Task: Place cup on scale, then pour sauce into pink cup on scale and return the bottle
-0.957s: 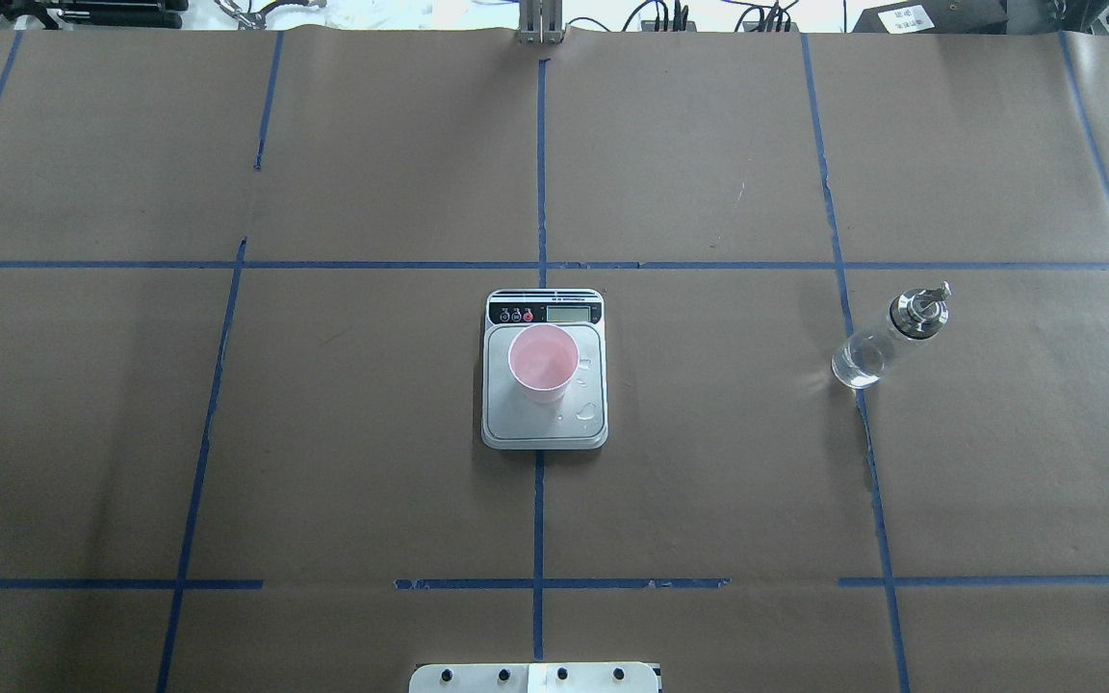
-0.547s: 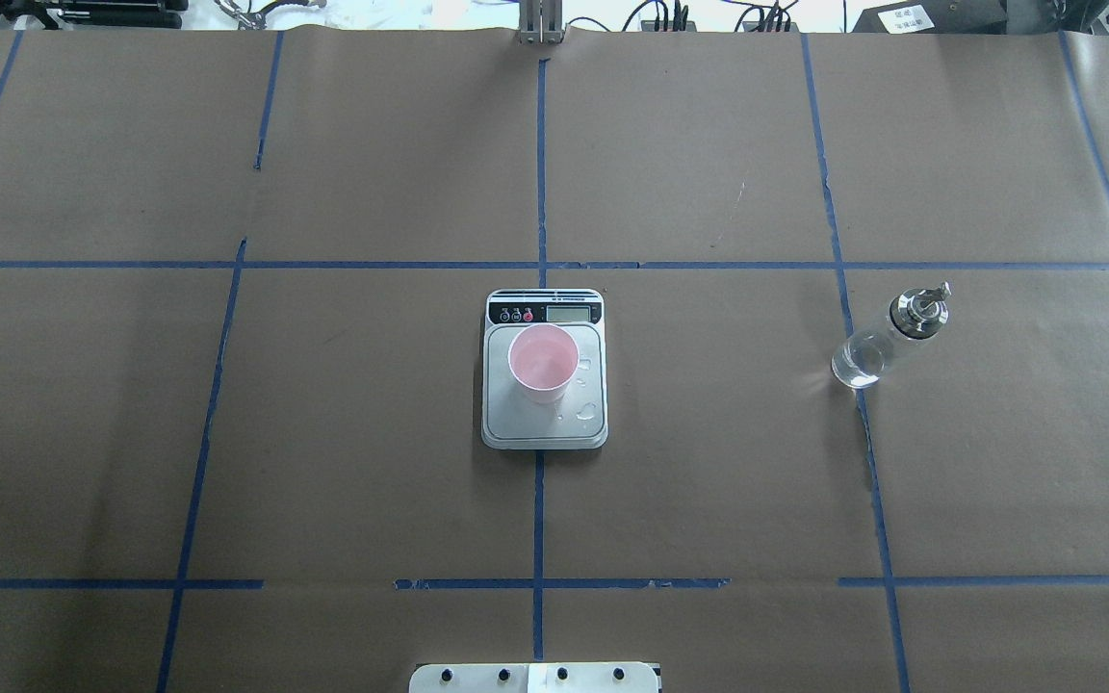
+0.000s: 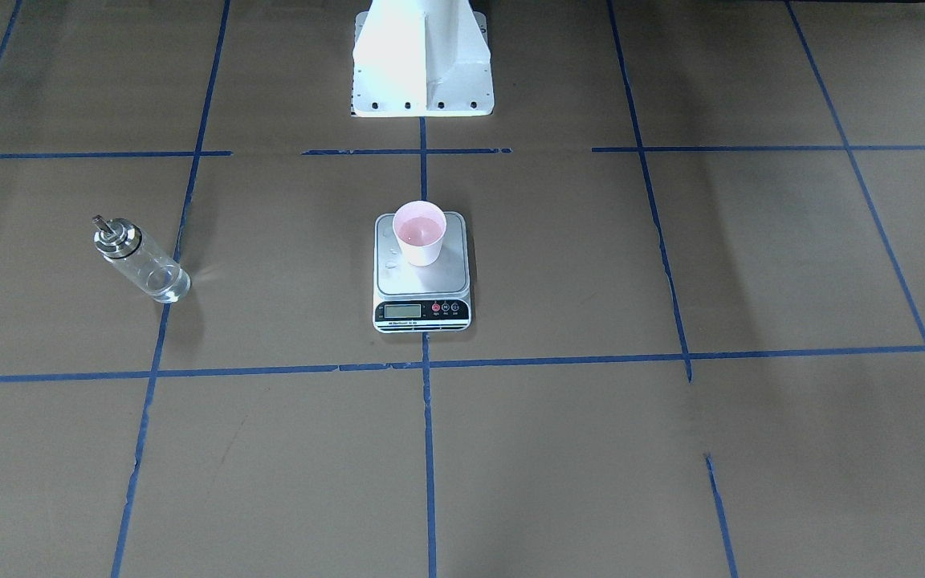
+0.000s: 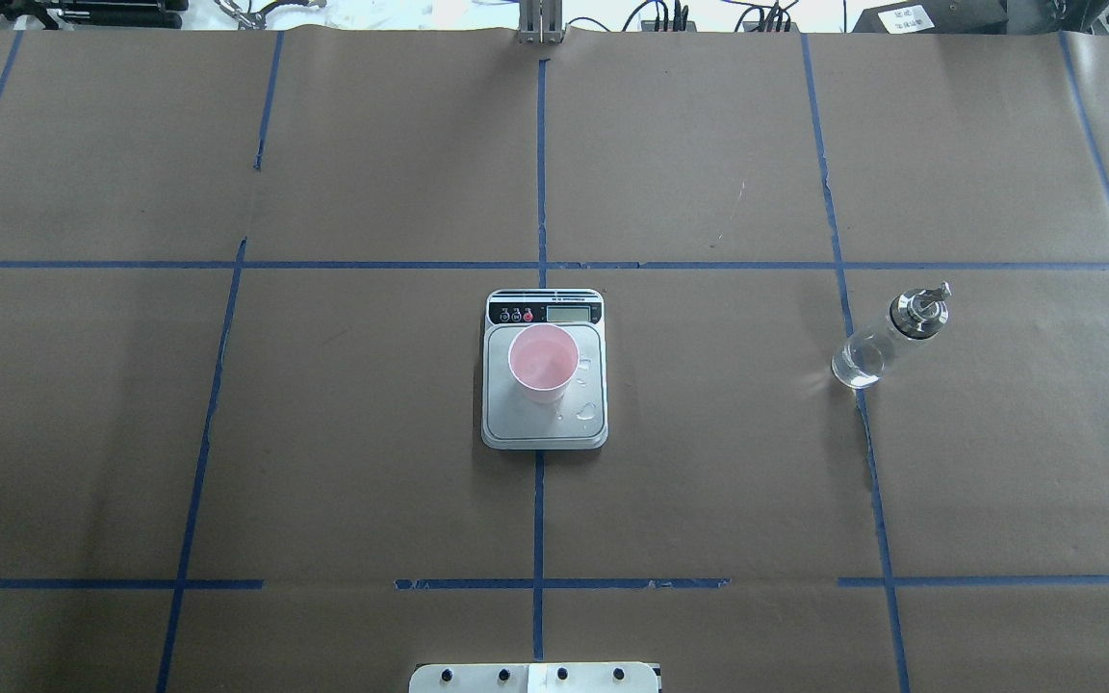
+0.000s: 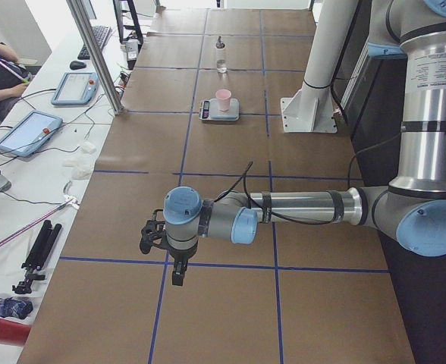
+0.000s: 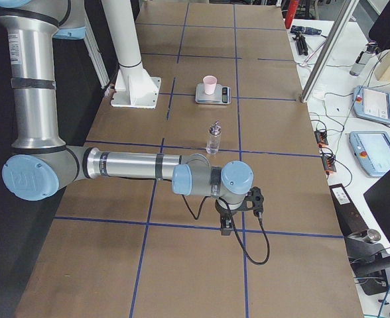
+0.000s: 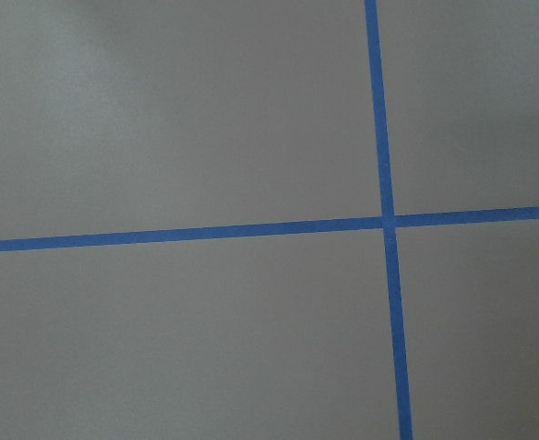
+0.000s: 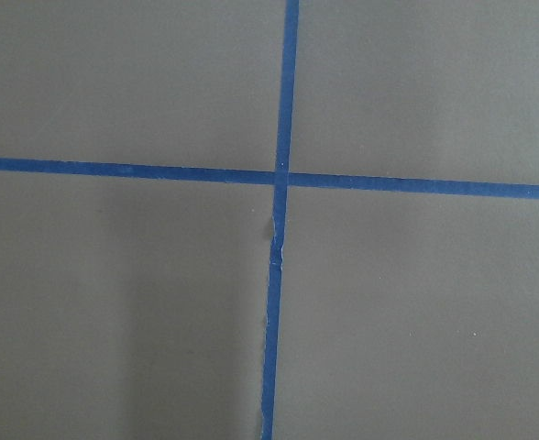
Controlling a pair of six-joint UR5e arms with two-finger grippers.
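— Well, where did the bottle lie from the two hands?

— At the right of the overhead frame, upright on the table and well apart from the scale at the centre. The cup stood on the scale's platform, close to the display strip, with a few clear drops beside it.

— Which arm was nearer?

— The right one, in all likelihood. In the exterior right view the right hand hung lower in the frame than the bottle, which stood between it and the scale. The left hand sat at the lower left of the exterior left view, with scale and bottle small at the top.

— And the bottle's long axis?

— Vertical, spout uppermost, so a side-on grip on the glass seemed the likely approach.

— The arms' pose?

— Each forearm lay level above the table, its hand pointing down. Both wrist cameras showed only bare table and crossing blue tape.

— Fingers spread or pressed together?

— That could not be told, since the hands showed only in the side views.

— How far along did it look?

— Close to done, judging by the drops and the bottle set aside.
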